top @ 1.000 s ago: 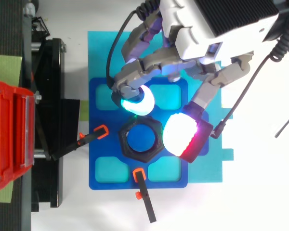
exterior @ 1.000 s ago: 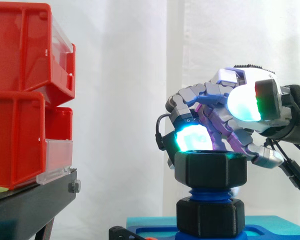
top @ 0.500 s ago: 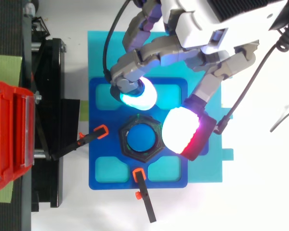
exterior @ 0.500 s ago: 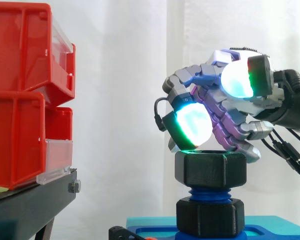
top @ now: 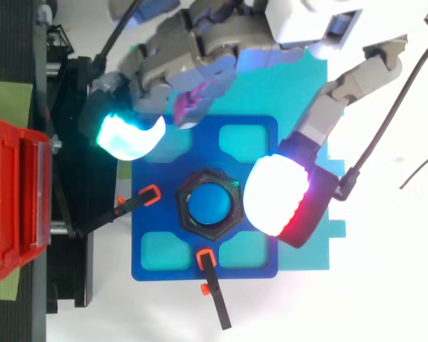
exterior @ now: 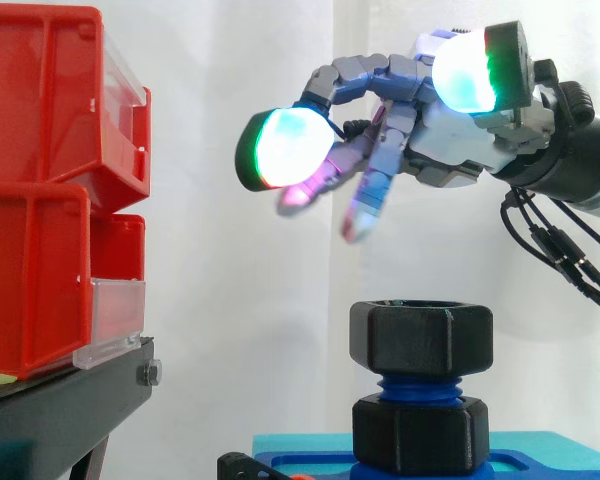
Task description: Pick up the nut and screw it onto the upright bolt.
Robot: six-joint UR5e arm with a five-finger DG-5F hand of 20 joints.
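Robot lab: white curtain (exterior: 240, 320), red bins (exterior: 30, 260) on black stand (exterior: 70, 400), clamped blue fixture (top: 207, 146).

I am viewing the hand (exterior: 450, 150): its body is showing light grey and white moulded housings. Segmented grey links are forming the fingers (exterior: 373, 175), several of them carrying a violet tint. Two of the fingers are ending in thick rounded pads (exterior: 285, 148), each seated in a black backing. In the side view, this pad is glowing cyan-white with a green rim. Another pad (exterior: 470, 75) is glowing cyan with green and red edging, and from above it (top: 274, 196) is glowing white, shading to cyan-green. The wrist (exterior: 570, 150) is presenting as a black cylinder.
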